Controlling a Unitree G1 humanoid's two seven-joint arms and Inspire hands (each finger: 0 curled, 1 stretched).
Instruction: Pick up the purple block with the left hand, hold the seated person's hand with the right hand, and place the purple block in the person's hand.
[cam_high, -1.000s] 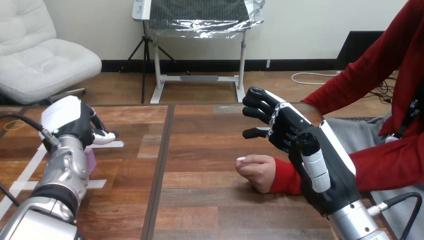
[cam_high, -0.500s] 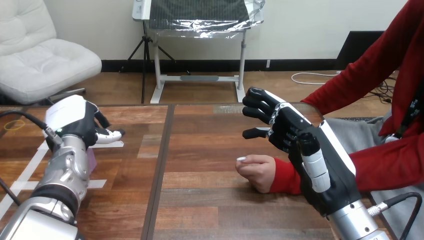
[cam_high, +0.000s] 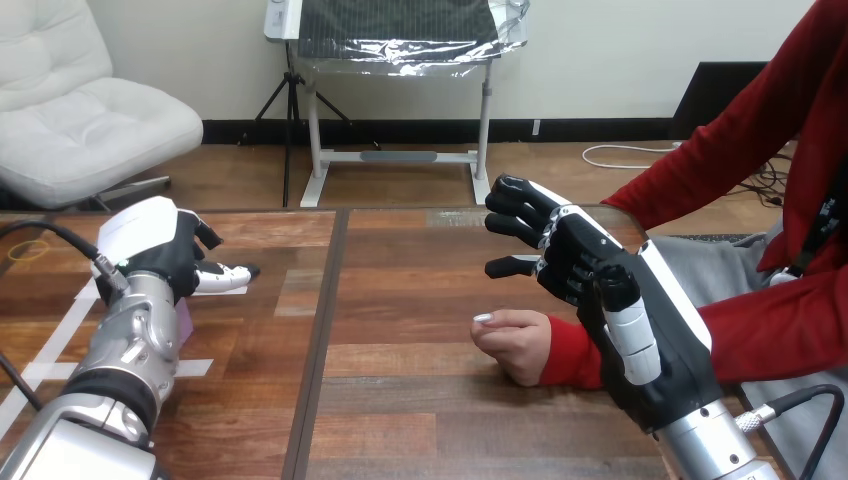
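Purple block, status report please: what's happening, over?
Left hand over purple block, grasp unclear. Right hand open, above person's hand, not holding. Person's hand fisted on table.

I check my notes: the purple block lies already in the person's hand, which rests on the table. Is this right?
Not quite. The head view shows the block at the left of the table, partly hidden behind the left arm, not in the person's hand. That hand does rest on the table.

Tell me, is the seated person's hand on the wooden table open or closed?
Closed. The person's hand rests on the brown wooden table as a loose fist, with its fingers curled in and no palm showing.
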